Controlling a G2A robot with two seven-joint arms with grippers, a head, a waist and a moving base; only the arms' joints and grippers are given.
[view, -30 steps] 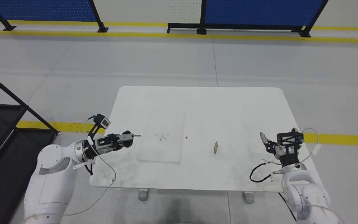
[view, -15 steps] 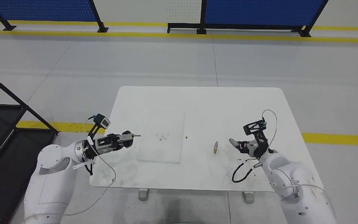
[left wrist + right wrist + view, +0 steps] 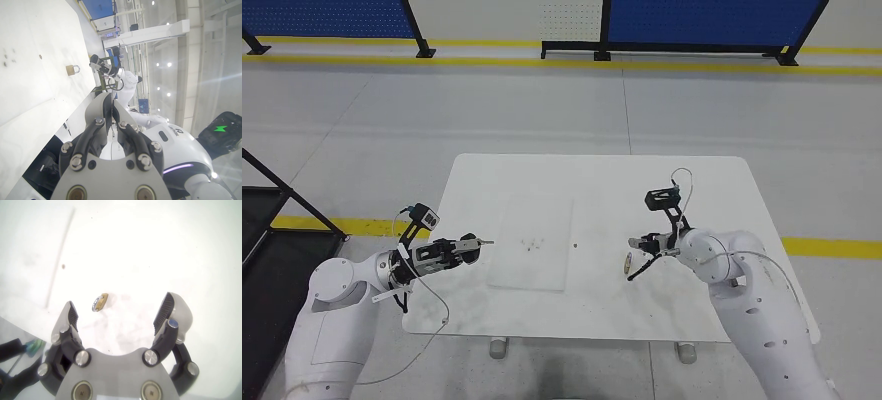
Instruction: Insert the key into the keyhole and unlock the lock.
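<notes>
Our right gripper (image 3: 118, 302) hangs over the bench (image 3: 692, 200) with its jaws spread wide and nothing between them. Just ahead of it lies the lock (image 3: 99, 302), brass body and silver shackle, resting on the bench and touched by nothing. It sits closer to one finger (image 3: 71, 313) than to the other.

We judge the step in hand to be taking up the lock. To do it well, we should first centre the gripper over the brass body. Then we come down with the jaws kept wide and close on the body, not on the shackle. The keyhole end should stay bare and face the other arm. The lock is small and may skid on the smooth bench, so a slow, square squeeze is best.

Well apart, beyond a pale sheet (image 3: 537, 230), our left gripper (image 3: 467, 246) sits over the other side of the bench. Its fingers are pressed together on a thin sliver that we take for the key (image 3: 485, 242).

A second ago the right arm was out at the bench's right edge. Half a second ago it was midway in, and now it is at the lock. The left arm, the key and the lock have not shifted.
</notes>
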